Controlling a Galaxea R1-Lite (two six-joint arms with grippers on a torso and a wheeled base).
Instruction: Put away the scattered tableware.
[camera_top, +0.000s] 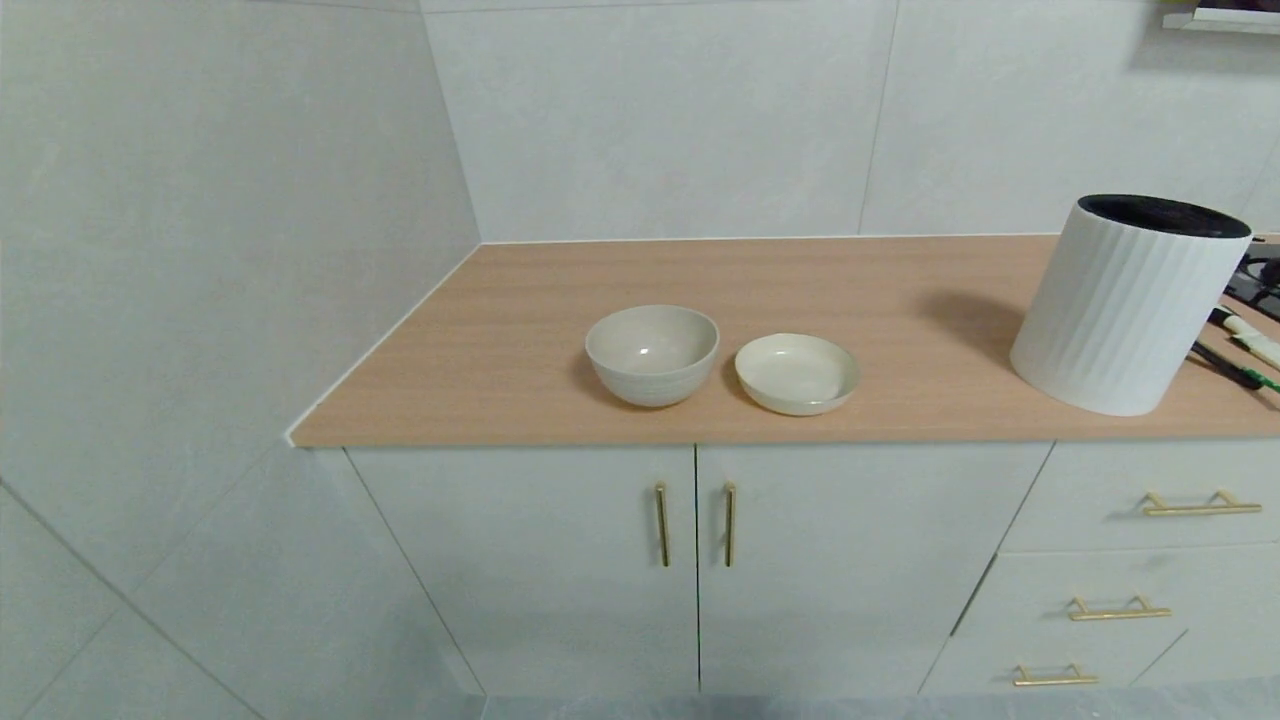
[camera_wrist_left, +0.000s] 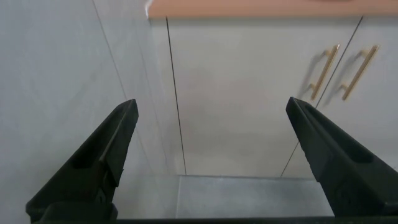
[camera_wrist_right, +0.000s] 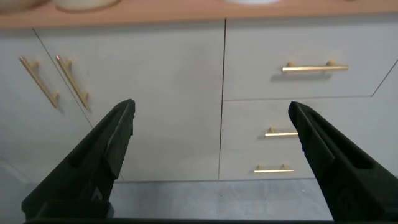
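A deep beige bowl (camera_top: 652, 353) stands on the wooden counter (camera_top: 560, 300) near its front edge. A shallower cream dish (camera_top: 797, 373) sits just to its right, close beside it. My left gripper (camera_wrist_left: 211, 115) hangs low in front of the cabinet doors, open with nothing between its fingers. My right gripper (camera_wrist_right: 211, 115) is also low, facing the cabinet front and drawers, open and holding nothing. The underside of the cream dish (camera_wrist_right: 84, 4) peeks over the counter edge in the right wrist view.
A tall white ribbed container (camera_top: 1130, 303) with a black inside stands at the counter's right. Utensils (camera_top: 1245, 350) lie behind it by a stove corner. Below are two cabinet doors with gold handles (camera_top: 662, 524) and drawers (camera_top: 1200, 505). A tiled wall bounds the left.
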